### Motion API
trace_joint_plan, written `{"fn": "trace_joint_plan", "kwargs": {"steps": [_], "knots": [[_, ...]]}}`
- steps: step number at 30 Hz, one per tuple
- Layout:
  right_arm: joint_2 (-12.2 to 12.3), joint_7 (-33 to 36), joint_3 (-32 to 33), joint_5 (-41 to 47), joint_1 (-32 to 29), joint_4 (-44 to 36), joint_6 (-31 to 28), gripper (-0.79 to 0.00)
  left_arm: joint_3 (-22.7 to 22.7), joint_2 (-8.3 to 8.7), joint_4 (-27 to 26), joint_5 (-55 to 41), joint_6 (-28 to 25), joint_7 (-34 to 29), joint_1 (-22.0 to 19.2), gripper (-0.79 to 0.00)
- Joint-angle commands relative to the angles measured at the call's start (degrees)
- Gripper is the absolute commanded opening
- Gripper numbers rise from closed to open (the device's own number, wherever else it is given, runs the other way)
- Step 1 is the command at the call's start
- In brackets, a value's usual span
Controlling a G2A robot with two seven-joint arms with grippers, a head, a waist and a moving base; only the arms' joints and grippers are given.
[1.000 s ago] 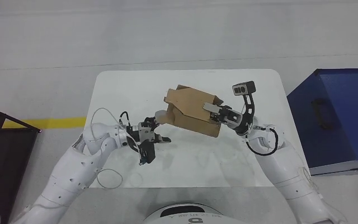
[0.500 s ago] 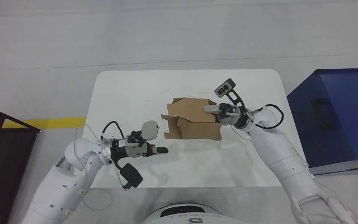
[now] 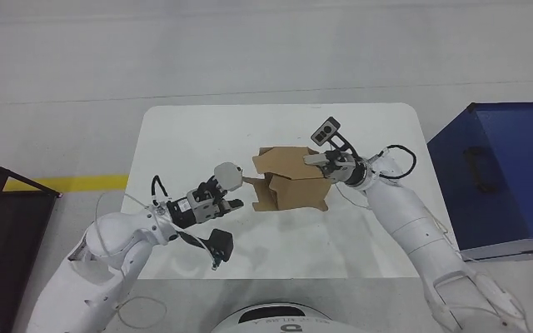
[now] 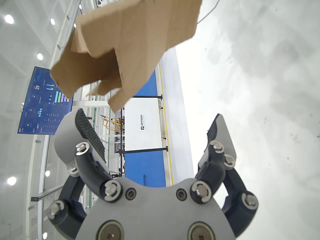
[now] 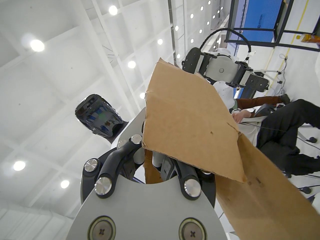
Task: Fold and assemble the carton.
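A brown carton, partly folded with loose flaps on its left end, is held above the middle of the white table. My right gripper is shut on the carton's right top edge; in the right wrist view the cardboard runs between its fingers. My left gripper stands open just left of the carton's flaps, apart from them. In the left wrist view the carton hangs beyond the spread fingertips, with nothing between them.
A dark blue bin stands off the table's right side. A yellow floor line and a dark frame lie to the left. Bare table surface lies in front of and behind the carton.
The right gripper has turned the carton above the table. The left gripper moved up slightly beside the carton's left flaps, turning its wrist.
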Motion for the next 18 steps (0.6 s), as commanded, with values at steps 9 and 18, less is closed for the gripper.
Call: {"fn": "trace_joint_plan", "kwargs": {"steps": [9, 18], "knots": [[-1.5, -0.1, -2.9, -1.1, 2.7, 4.5, -1.4, -0.785, 2.5, 0.11, 0.3, 4.8, -3.5, -1.7, -1.6, 0.000], [-1.8, -2.1, -2.6, -5.3, 2.7, 4.2, -5.2, -0.785, 5.1, -0.15, 1.1, 6.0, -9.9, -6.7, -3.9, 0.000]]}}
